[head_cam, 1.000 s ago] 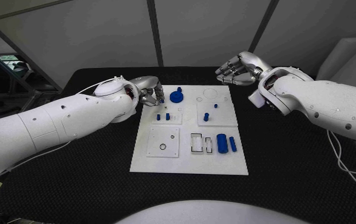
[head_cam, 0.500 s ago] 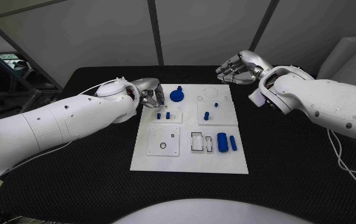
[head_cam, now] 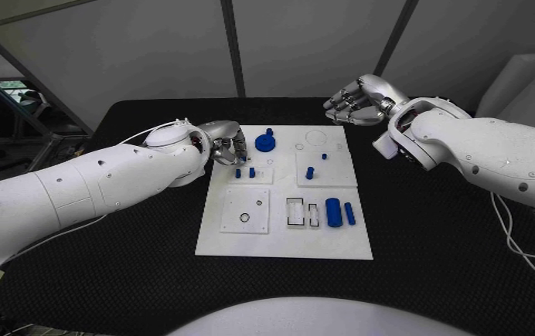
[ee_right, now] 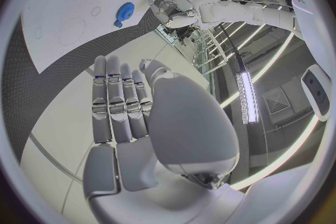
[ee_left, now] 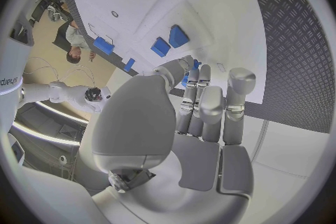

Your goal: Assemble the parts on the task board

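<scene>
The white task board (head_cam: 284,243) lies mid-counter, blue parts (head_cam: 333,214) on it. At its ten o'clock corner the left hand (head_cam: 226,145) hovers, fingers curled round a small blue part. At one o'clock the right hand (head_cam: 359,102) hangs empty.

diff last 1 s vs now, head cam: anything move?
The left hand crept a little toward the task board, its fingers now over the board's left edge near the blue gear-shaped part; it holds a small blue part. The right hand hangs beyond the board's far right corner as before. The blue pegs and the large blue cylinder have not moved.
</scene>
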Action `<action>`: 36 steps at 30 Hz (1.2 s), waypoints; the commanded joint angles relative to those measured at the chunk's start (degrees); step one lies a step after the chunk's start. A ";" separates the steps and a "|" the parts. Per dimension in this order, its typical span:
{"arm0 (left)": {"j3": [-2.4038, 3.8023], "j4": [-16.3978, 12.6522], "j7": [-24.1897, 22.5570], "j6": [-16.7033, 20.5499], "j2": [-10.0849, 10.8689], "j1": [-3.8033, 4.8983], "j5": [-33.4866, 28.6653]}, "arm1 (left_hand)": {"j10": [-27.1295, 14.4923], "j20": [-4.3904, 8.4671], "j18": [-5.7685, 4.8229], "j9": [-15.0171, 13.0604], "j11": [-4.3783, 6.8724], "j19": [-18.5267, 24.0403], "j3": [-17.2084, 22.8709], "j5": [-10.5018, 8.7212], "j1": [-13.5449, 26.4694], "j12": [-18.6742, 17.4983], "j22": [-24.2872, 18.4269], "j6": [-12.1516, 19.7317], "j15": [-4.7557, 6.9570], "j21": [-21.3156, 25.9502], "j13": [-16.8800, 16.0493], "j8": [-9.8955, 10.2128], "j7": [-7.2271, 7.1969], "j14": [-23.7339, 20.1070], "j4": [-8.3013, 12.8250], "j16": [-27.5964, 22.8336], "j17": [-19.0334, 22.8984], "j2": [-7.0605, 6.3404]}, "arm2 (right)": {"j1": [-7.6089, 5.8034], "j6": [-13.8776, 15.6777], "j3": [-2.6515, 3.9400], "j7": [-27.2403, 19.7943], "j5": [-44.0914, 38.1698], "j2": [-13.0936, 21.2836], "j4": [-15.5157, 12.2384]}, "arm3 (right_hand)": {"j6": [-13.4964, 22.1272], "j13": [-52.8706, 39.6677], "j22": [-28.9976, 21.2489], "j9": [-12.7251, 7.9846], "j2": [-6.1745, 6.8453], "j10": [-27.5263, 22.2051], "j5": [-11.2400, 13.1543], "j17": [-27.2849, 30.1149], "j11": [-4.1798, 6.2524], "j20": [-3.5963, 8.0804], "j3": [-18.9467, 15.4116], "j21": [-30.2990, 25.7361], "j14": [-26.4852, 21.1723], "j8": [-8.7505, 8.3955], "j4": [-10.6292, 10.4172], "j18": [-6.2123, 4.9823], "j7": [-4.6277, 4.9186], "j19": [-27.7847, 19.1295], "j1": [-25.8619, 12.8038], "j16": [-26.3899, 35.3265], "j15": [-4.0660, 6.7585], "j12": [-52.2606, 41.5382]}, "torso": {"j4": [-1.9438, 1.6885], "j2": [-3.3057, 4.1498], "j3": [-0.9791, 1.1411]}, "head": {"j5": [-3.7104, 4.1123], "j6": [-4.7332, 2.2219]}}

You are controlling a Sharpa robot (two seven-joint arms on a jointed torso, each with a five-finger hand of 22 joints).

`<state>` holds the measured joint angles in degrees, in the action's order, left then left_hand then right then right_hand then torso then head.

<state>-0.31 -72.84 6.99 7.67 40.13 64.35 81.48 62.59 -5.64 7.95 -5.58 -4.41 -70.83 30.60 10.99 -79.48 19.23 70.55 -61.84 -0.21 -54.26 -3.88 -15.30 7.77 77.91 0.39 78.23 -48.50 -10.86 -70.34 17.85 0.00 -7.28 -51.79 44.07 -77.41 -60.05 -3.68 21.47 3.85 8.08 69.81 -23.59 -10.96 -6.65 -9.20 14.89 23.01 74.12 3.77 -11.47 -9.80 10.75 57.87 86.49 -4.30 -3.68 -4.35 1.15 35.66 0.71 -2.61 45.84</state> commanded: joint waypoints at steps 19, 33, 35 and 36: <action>-0.05 -0.17 -0.86 1.36 -0.22 0.04 -0.20 | 0.92 -0.35 -0.21 -0.10 0.01 -0.13 0.92 0.04 -0.43 -1.04 0.38 -0.68 0.06 -0.31 0.00 0.38 0.04 0.35 0.43 0.31 -0.10 -0.31 | -0.10 0.30 0.03 -0.42 -0.10 -0.03 -0.11 | -0.36 0.00 0.05 -0.02 0.01 0.03 -0.34 0.06 -0.15 -0.08 0.30 0.31 0.18 0.09 -0.08 -0.26 0.03 -0.33 -0.55 0.21 -0.04 -0.04 | -0.05 0.03 -0.04 | 0.11 0.06; -0.05 -0.24 -0.95 1.71 -0.25 0.04 -0.82 | 1.59 -0.27 -0.33 -0.15 -0.07 -0.55 1.62 0.73 -0.60 -1.95 0.90 -0.79 0.08 -0.96 -0.05 0.66 0.25 0.63 0.74 0.55 -0.44 -0.16 | -0.10 0.27 0.03 -0.44 -0.10 -0.15 -0.01 | -0.35 0.00 0.08 -0.02 0.02 0.01 -0.32 0.07 -0.16 -0.10 0.35 0.32 0.17 0.08 -0.09 -0.25 0.03 -0.40 -0.70 0.24 -0.06 -0.03 | -0.05 -0.03 -0.03 | 0.13 0.08; -0.05 -0.24 -1.07 1.75 -0.27 0.04 -1.02 | 1.81 -0.26 -0.37 -0.17 -0.09 -0.66 1.83 1.20 -0.63 -2.25 1.07 -0.82 0.07 -1.15 -0.07 0.76 0.31 0.57 0.85 0.49 -0.12 -0.17 | -0.10 0.27 0.03 -0.45 -0.10 -0.16 0.00 | -0.35 0.00 0.09 -0.02 0.01 0.01 -0.32 0.07 -0.16 -0.10 0.36 0.32 0.17 0.09 -0.10 -0.25 0.03 -0.41 -0.75 0.24 -0.06 -0.02 | -0.03 0.00 -0.03 | 0.11 0.03; -0.05 -0.24 -1.09 1.75 -0.28 0.04 -1.05 | 1.86 -0.26 -0.38 -0.18 -0.09 -0.68 1.86 1.28 -0.63 -2.31 1.11 -0.82 0.06 -1.20 -0.08 0.77 0.33 0.56 0.87 0.48 -0.06 -0.18 | -0.10 0.27 0.03 -0.45 -0.10 -0.16 0.00 | -0.35 0.00 0.09 -0.02 0.01 0.01 -0.32 0.07 -0.16 -0.10 0.36 0.32 0.17 0.09 -0.10 -0.25 0.03 -0.41 -0.75 0.24 -0.06 -0.02 | -0.03 0.00 -0.03 | 0.11 0.03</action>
<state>-0.39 -72.97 6.56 8.80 39.93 64.32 81.11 64.03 -5.85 7.95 -5.63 -4.41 -71.05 32.20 12.16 -79.52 17.05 71.62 -62.46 0.00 -55.36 -3.89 -14.80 7.97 78.12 1.21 78.55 -48.67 -10.91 -70.34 17.85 0.00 -7.31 -51.79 43.96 -77.36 -60.05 -3.68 21.50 3.85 7.98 69.81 -23.60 -10.96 -6.66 -9.20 14.88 23.01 74.12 3.77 -11.47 -9.80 10.75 57.87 86.39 -4.30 -3.68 -4.35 1.12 35.65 0.67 -2.48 45.88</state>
